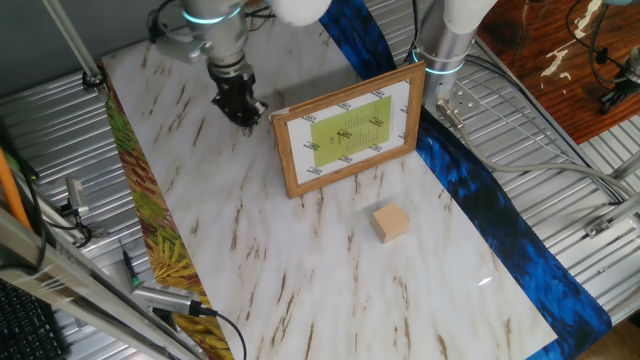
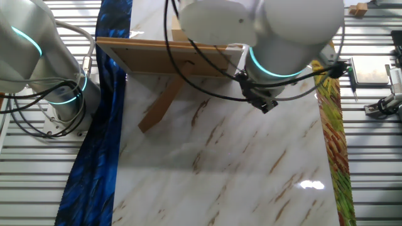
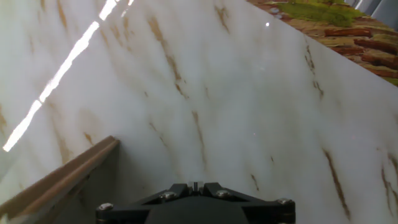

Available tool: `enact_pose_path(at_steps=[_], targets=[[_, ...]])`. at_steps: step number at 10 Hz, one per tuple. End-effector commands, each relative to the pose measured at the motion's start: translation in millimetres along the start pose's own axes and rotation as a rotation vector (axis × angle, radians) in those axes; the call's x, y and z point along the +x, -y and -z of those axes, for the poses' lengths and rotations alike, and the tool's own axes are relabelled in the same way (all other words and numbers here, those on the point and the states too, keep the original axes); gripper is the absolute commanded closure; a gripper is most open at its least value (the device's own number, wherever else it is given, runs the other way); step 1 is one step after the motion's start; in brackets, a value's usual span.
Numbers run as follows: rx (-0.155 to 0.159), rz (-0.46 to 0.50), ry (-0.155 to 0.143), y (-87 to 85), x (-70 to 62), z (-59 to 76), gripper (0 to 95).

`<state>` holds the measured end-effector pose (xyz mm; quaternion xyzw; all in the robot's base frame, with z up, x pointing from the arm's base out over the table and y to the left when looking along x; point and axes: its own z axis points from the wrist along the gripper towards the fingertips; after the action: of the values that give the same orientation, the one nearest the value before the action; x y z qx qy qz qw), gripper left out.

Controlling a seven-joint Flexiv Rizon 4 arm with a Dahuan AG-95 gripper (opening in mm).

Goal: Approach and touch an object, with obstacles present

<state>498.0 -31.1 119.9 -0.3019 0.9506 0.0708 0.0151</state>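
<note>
The small tan wooden cube [image 1: 392, 222] rests on the marble table in front of the picture frame. The brown wooden picture frame [image 1: 348, 130] with white mat and yellow-green centre stands upright between my gripper and the cube. Its plain back and prop leg show in the other fixed view [image 2: 169, 58], and its edge shows at the lower left of the hand view [image 3: 59, 180]. My gripper [image 1: 243, 112] hangs low over the table behind the frame's left end, jaws closed together and empty. It also shows in the other fixed view [image 2: 262, 102] and the hand view [image 3: 195, 185]. The cube is hidden in the other two views.
A blue patterned cloth strip [image 1: 500, 210] runs along the table's right edge, and a leaf-patterned strip [image 1: 150, 230] along the left. A second robot arm base [image 1: 445, 45] stands behind the frame. Cables and tools lie on the metal slats [image 1: 90, 230] around the table.
</note>
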Motion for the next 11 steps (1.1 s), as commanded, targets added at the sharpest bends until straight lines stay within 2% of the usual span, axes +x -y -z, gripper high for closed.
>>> enact_pose_path(at_steps=[1, 2, 3, 4, 6, 8, 9, 10, 11], targets=[[0.063, 0.042, -0.041, -1.6, 3.4, 1.8, 95.0], [0.069, 0.046, -0.05, -1.6, 3.4, 1.8, 95.0], [0.055, 0.04, -0.065, -1.6, 3.4, 1.8, 95.0], [0.047, 0.035, -0.063, -1.6, 3.4, 1.8, 95.0], [0.04, 0.028, -0.079, -1.6, 3.4, 1.8, 95.0], [0.026, 0.034, -0.078, -1.2, 21.3, -8.9, 95.0], [0.025, 0.033, -0.077, -0.4, 34.9, -15.3, 95.0], [0.025, 0.026, -0.078, -0.9, 54.1, -22.4, 95.0], [0.026, 0.026, -0.08, -1.5, 62.2, -25.0, 95.0]])
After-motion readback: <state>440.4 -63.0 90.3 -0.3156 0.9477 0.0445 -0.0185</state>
